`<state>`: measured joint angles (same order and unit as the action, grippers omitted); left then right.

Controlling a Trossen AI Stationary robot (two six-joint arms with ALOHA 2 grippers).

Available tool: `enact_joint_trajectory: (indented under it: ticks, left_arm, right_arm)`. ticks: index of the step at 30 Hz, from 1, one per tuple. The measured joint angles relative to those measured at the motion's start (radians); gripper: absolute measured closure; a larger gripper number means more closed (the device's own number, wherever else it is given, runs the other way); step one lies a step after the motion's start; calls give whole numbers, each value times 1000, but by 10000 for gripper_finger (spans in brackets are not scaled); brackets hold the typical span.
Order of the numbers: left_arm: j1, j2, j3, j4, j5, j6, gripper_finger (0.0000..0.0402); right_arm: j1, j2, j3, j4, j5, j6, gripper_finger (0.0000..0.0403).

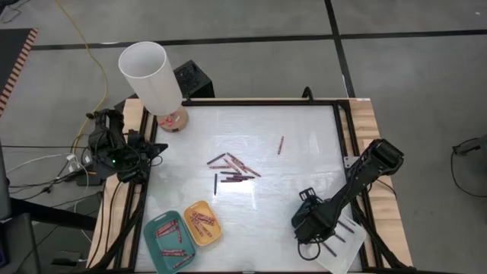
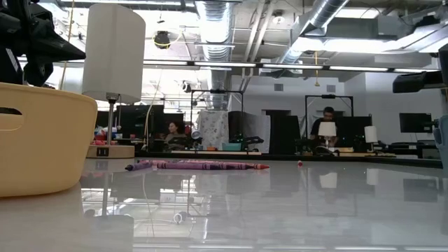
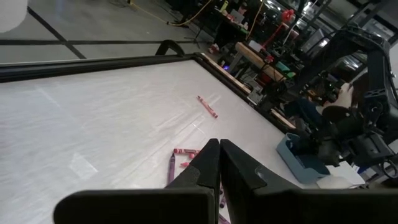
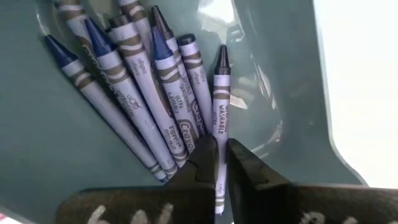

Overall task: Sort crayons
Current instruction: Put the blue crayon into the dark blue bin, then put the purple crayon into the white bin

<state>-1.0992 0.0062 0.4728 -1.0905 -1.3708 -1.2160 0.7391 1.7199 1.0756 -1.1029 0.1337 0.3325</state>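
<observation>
high: right gripper [image 1: 310,222] seen lower right, crayons [image 1: 230,169] piled mid-frame | left wrist: left gripper [image 3: 215,163] clenched empty | right wrist: dark crayon [image 4: 220,118] pinched over blue tray [image 4: 292,81]; risk judged: crayon sticks or lands crooked on release

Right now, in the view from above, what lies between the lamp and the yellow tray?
The high view shows a loose pile of crayons on the table, roughly between the lamp and the yellow tray, a little to the right of that line.
</observation>
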Motion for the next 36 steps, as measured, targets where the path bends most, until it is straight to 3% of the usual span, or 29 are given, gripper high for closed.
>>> enact_joint_trajectory:
  ticks: [15,30,36]
  left_arm:
    - [0,0,0,0,-3,0,401]
    - [0,0,0,0,-2,0,402]
    - [0,0,0,0,-2,0,401]
  right_arm:
    - [0,0,97,-81,12,2,320]
    - [-33,0,304,-220,3,64,315]
    - [-94,0,394,-175,44,60,315]
